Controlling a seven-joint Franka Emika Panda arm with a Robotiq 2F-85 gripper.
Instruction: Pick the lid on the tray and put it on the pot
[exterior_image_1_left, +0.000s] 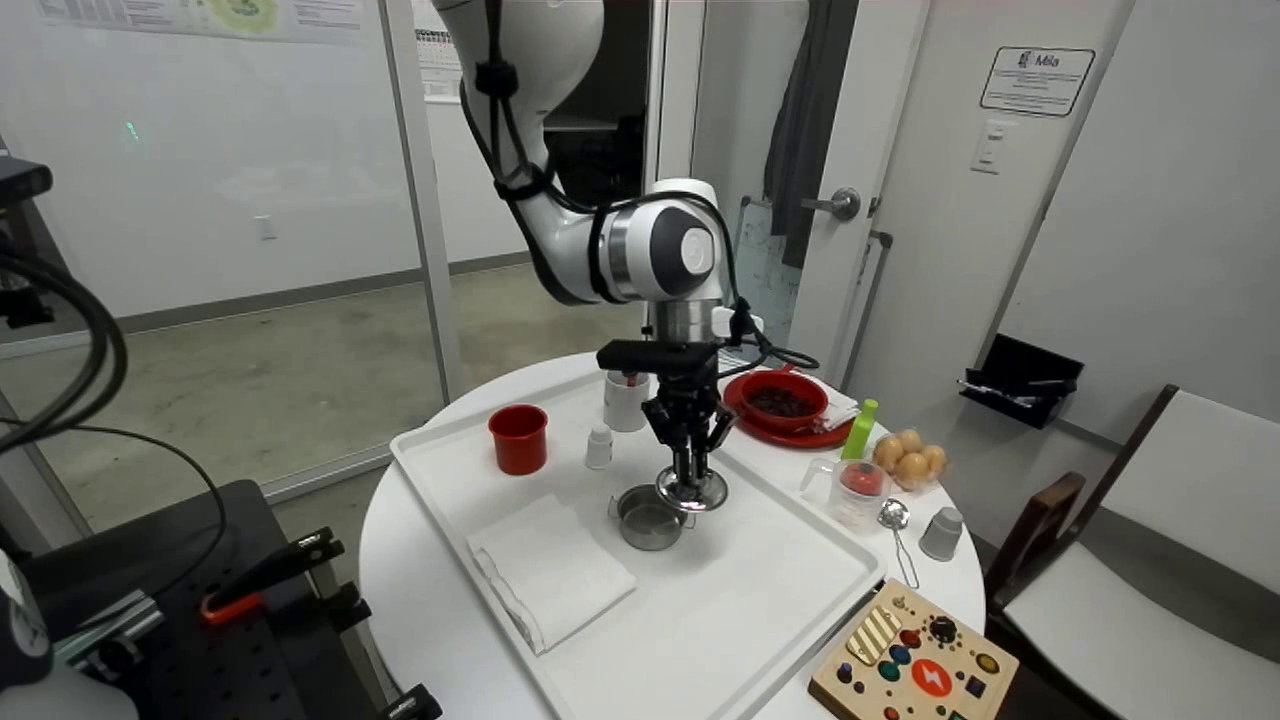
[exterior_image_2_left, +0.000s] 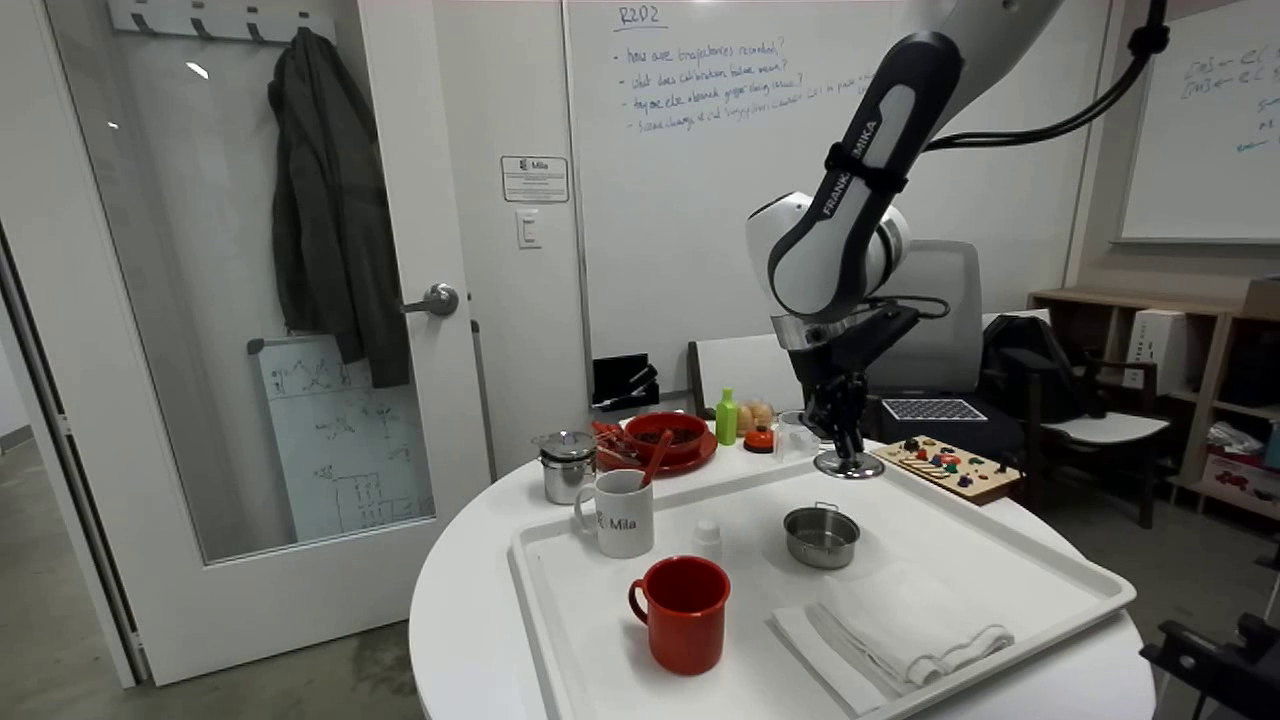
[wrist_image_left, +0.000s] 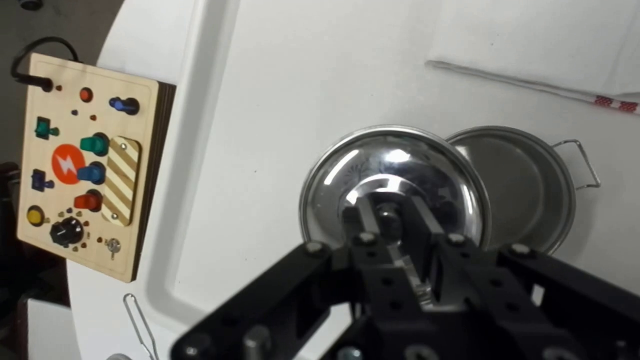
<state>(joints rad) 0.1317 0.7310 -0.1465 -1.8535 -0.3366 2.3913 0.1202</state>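
Lid (wrist_image_left: 390, 184) hangs above the tray (exterior_image_1_left: 760, 580), to one side of the pot (wrist_image_left: 522, 187) and higher than its rim, with the end effector (wrist_image_left: 392, 212) clamped on it at the middle. In the wrist view it covers part of the pot but is not centred over it. Lowered from here, it would likely catch one edge on the pot's rim and tip, or shove the pot along the tray, because only a small central hold steadies it. A bump could also make it pivot or slip. Carrying it too far past the pot's middle could leave it leaning over the handle (wrist_image_left: 588, 164) opposite.
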